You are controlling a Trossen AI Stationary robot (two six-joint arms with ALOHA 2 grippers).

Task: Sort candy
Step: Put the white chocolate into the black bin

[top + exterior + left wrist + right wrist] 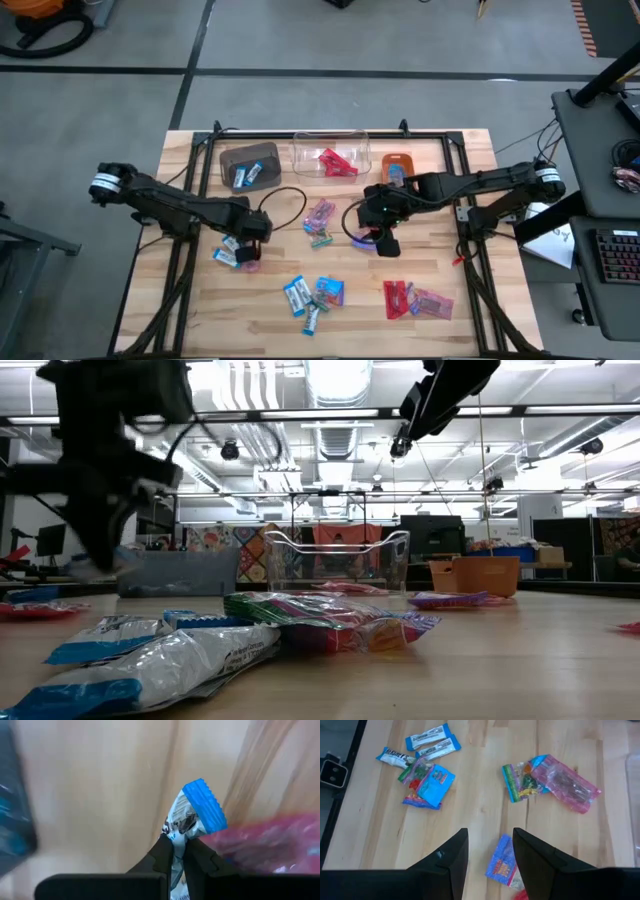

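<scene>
- Left wrist view: my left gripper (179, 852) pinches a blue-and-white crinkled candy wrapper (196, 817), lifted at the high view's lower left.
- My right gripper (490, 847) hangs with fingers apart at centre-right, empty.
- Next, I judge: carry it to the grey bin (249, 162), upper left, holding matching blue-and-white sweets.

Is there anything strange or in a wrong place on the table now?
Nothing looks damaged or spilled. Candy lies in loose heaps on the table, as expected mid-sort: a blue pile and a red pile. The left gripper is pinching a blue-and-white candy; the right gripper is open above a purple candy.
</scene>
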